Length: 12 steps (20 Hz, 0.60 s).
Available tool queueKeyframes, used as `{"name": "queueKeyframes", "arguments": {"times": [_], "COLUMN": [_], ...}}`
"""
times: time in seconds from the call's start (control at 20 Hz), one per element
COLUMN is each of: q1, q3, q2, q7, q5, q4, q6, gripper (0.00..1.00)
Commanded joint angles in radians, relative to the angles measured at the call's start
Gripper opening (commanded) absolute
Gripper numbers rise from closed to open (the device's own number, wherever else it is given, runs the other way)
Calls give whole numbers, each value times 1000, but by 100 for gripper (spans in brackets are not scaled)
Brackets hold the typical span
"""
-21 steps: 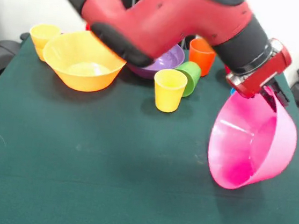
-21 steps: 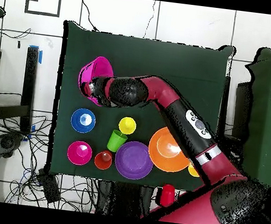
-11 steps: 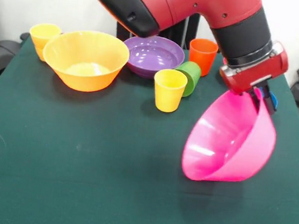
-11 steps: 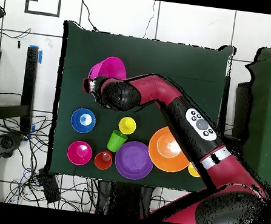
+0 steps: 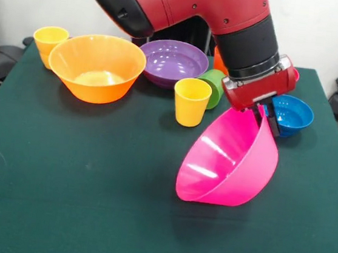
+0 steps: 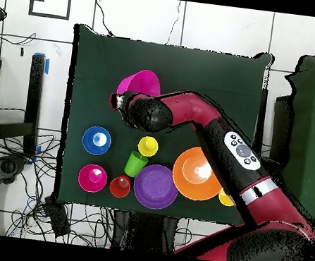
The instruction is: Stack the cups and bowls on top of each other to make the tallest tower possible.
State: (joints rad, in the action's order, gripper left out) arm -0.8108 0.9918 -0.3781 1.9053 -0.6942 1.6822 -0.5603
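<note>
Front view
Gripper (image 5: 266, 116): clamped on the rim of the hot pink bowl (image 5: 229, 161), one finger inside the wall, one outside.
Hot pink bowl: tilted on its side, mouth turned toward the lower left; whether it touches the green surface (image 5: 77, 183) cannot be told.
Blue bowl (image 5: 289, 114): upright, just right of the hot pink bowl's rim.
Yellow cup (image 5: 191, 101): upright, up and left of the hot pink bowl.
Green cup (image 5: 213, 86): lying on its side, touching the yellow cup from behind.
Purple bowl (image 5: 173, 61): farther back, beyond the yellow cup.
Orange bowl (image 5: 96, 67): well left of the hot pink bowl, with a second yellow cup (image 5: 49, 42) at its far left.
Orange cup (image 5: 219, 59): mostly hidden behind the arm.

Overhead view
Hot pink bowl (image 6: 140, 85): at the arm's tip, apart from the others.
Crimson bowl (image 6: 93, 178): below the blue bowl (image 6: 96, 140), well below the hot pink bowl.
Red cup (image 6: 119, 186): between the crimson bowl and the purple bowl (image 6: 155, 186).
</note>
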Motion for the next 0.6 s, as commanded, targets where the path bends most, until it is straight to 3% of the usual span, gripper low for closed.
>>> {"name": "queueKeyframes", "arguments": {"times": [0.05,0.25,0.6], "q1": [16,-3,-76], "q3": [-87,-68,24], "q2": [41,83,284], "q7": [0,-39,-186], "q5": [-15,8,85], "q4": [20,18,7], "q6": [61,57,14], "gripper": [0,0,0]}}
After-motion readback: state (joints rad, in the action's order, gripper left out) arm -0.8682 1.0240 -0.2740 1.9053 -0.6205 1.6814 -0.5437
